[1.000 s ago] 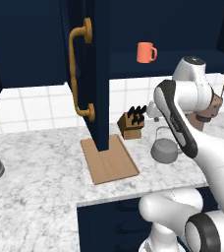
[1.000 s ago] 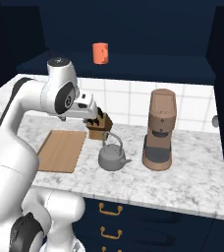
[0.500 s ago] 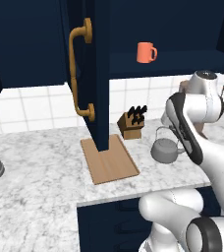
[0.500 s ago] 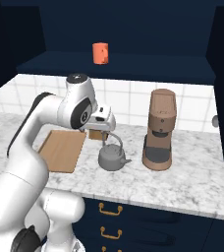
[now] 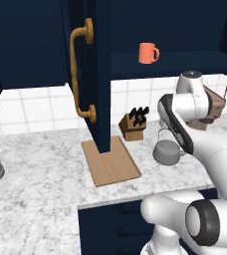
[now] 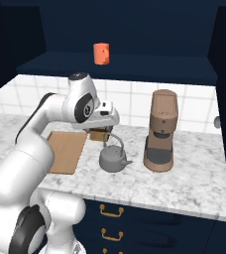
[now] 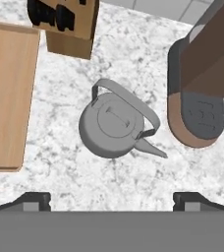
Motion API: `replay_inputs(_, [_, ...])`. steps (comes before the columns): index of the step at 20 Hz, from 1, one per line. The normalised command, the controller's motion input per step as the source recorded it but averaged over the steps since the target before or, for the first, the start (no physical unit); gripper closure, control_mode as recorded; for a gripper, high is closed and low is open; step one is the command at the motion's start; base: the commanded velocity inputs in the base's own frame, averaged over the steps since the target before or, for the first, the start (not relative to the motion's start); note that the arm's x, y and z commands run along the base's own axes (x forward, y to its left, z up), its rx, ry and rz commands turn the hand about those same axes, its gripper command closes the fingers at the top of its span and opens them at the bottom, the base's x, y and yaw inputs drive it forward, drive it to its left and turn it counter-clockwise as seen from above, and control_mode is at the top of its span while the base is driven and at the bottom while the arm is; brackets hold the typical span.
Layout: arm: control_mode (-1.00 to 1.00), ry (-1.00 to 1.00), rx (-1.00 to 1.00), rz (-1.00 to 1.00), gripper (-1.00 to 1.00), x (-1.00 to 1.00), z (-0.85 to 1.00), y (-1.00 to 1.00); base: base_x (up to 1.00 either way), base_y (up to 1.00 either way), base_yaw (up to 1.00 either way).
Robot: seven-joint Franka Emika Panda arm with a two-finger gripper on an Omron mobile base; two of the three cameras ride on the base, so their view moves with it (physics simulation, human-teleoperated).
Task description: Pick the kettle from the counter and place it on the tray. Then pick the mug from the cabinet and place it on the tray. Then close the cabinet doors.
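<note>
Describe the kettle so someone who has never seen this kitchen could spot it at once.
On the marbled counter, look between the flat wooden tray and the tall brown coffee machine. In front of the small knife block sits the kettle, directly below the gripper. It is the only grey metal thing there: squat, round, with a thin arched handle and a short spout.

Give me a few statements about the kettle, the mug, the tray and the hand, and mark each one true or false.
1. The kettle sits on the tray. False: it stands on the counter, beside the tray.
2. The mug is on the cabinet shelf. True.
3. The hand grips the kettle's handle. False: it is open above the kettle, not touching it.
4. The kettle stands between the tray and the brown coffee machine. True.
5. The knife block lies on the tray. False: it stands on the counter behind it.
</note>
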Motion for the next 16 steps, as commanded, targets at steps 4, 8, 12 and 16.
replay_inputs(4, [-1.0,0.04,-0.02,0.1,-1.0,0.19,-0.26,-0.11,0.0,0.0,0.0])
replay_inputs(8, [-1.0,0.01,0.0,0.11,-1.0,0.14,-0.32,-0.1,0.0,0.0,0.0])
replay_inputs(12, [-1.0,0.02,0.0,0.07,-1.0,0.23,-0.31,-0.13,0.0,0.0,0.0])
replay_inputs(16, [-1.0,0.02,0.0,0.06,-1.0,0.27,-0.2,-0.11,0.0,0.0,0.0])
